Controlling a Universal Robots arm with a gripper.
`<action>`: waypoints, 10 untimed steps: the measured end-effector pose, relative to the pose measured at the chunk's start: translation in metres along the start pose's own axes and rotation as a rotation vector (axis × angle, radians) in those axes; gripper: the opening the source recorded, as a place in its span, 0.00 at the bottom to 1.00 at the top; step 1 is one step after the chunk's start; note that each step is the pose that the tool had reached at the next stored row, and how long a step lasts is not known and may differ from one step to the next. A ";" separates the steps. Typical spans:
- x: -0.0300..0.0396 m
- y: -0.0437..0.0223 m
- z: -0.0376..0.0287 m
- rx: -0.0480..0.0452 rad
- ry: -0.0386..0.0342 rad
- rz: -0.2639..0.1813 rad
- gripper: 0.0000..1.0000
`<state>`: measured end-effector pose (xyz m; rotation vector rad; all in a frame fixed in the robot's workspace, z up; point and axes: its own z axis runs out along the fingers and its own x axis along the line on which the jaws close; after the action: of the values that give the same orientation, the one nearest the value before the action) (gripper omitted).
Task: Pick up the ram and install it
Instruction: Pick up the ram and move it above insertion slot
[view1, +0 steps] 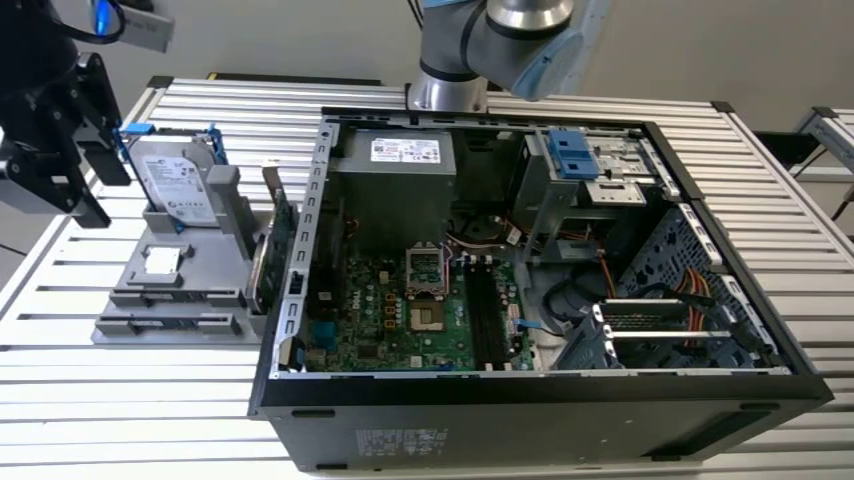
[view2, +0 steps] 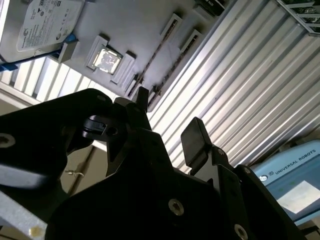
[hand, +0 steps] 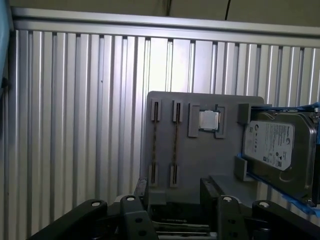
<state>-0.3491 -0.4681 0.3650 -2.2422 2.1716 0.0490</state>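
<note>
Hovering near the ram (hand: 175, 145), end effector (view2: 169, 114) gapes empty.

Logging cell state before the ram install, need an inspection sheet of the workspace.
Surface: slatted metal table, carrying a grey holder and an open computer case.
Job's things: two ram sticks standing in the holder's slots, not gripped.
Clutter: hard drive, processor chip and green card, all on the holder.
Grippers: gripper open, empty, near the holder, touching nothing.
Cables: orange leads inside the case.
Surroundings: second slatted table at the exterior view's right.
</note>
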 end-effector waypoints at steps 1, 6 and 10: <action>0.0000 0.0000 0.0006 0.0001 -0.0001 0.000 1.00; 0.0001 0.0000 0.0037 0.0001 -0.0001 0.002 1.00; 0.0002 0.0000 0.0055 0.0001 0.0000 0.003 1.00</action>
<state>-0.3491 -0.4681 0.3595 -2.2391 2.1747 0.0489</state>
